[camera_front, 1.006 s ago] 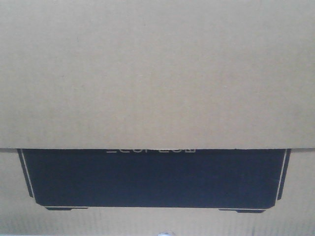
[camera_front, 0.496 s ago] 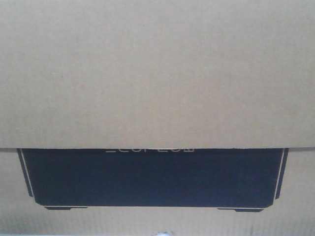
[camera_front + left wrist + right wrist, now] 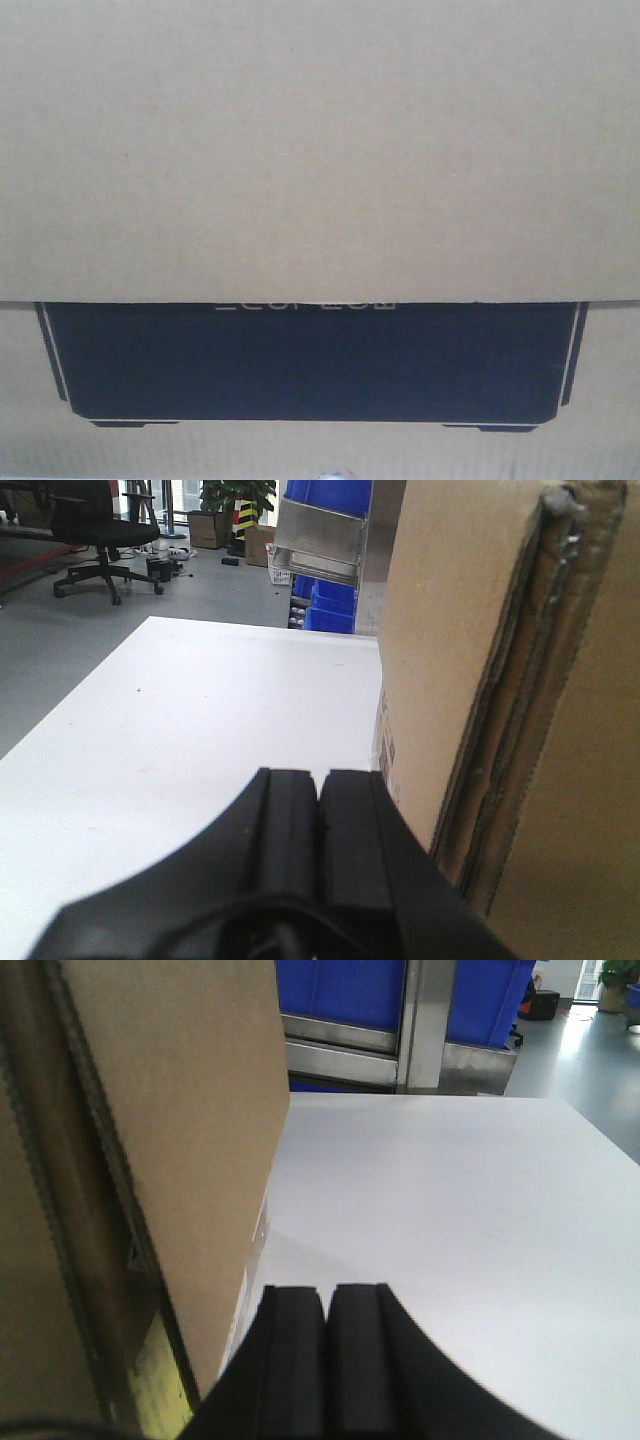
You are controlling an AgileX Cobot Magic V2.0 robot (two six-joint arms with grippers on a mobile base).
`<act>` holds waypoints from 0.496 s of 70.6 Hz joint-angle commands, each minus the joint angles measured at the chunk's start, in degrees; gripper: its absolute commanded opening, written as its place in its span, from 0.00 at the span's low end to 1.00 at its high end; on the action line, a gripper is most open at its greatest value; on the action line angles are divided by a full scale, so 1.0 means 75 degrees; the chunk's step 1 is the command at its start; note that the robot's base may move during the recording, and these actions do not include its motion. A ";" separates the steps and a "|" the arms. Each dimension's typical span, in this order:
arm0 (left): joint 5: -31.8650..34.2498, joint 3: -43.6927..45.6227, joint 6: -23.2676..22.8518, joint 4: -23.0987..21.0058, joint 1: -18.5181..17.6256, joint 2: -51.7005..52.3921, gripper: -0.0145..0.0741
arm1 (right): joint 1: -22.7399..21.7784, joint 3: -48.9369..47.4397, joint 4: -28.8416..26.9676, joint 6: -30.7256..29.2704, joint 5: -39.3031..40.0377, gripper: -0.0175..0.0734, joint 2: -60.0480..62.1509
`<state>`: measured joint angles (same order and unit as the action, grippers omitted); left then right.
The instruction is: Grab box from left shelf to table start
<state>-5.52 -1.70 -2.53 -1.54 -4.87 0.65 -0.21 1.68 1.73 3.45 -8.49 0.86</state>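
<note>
Left tool (image 3: 318,810) and right tool (image 3: 326,1325), both pressed together, flanking the box (image 3: 320,150) above the table (image 3: 450,1220).

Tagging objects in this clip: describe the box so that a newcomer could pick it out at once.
Start from the white table. The box stands on it between the two shut grippers, the left gripper and the right gripper. It is plain brown corrugated cardboard with a wide black panel, unlike the blue bins behind.
</note>
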 commanded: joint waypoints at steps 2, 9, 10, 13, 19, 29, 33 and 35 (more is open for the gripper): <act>0.0737 0.0003 0.0002 0.0011 0.0010 0.0091 0.05 | -0.0032 -0.0128 -0.0049 -0.0006 0.0852 0.25 0.0071; 0.0737 0.0003 0.0002 0.0011 0.0010 0.0091 0.05 | -0.0032 -0.0128 -0.0072 -0.0006 0.0852 0.25 0.0071; 0.0737 0.0003 0.0002 0.0011 0.0010 0.0091 0.05 | -0.0032 -0.0128 -0.0072 -0.0006 0.0852 0.25 0.0071; 0.0737 0.0003 0.0002 0.0011 0.0010 0.0091 0.05 | -0.0032 -0.0128 -0.0073 -0.0006 0.0838 0.25 0.0071; 0.0737 0.0003 0.0002 0.0011 0.0010 0.0091 0.05 | -0.0032 -0.0128 -0.0073 -0.0006 0.0838 0.25 0.0071; 0.0737 0.0003 0.0002 0.0011 0.0010 0.0091 0.05 | -0.0032 -0.0128 -0.0073 -0.0006 0.0838 0.25 0.0071; 0.0737 0.0003 0.0002 0.0011 0.0010 0.0091 0.05 | -0.0032 -0.0128 -0.0073 -0.0006 0.0838 0.25 0.0071; 0.0737 0.0003 0.0002 0.0011 0.0010 0.0091 0.05 | -0.0032 -0.0128 -0.0073 -0.0006 0.0838 0.25 0.0071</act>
<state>-5.52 -1.70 -2.53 -1.54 -4.87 0.65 -0.21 1.68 1.38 3.45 -7.51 0.86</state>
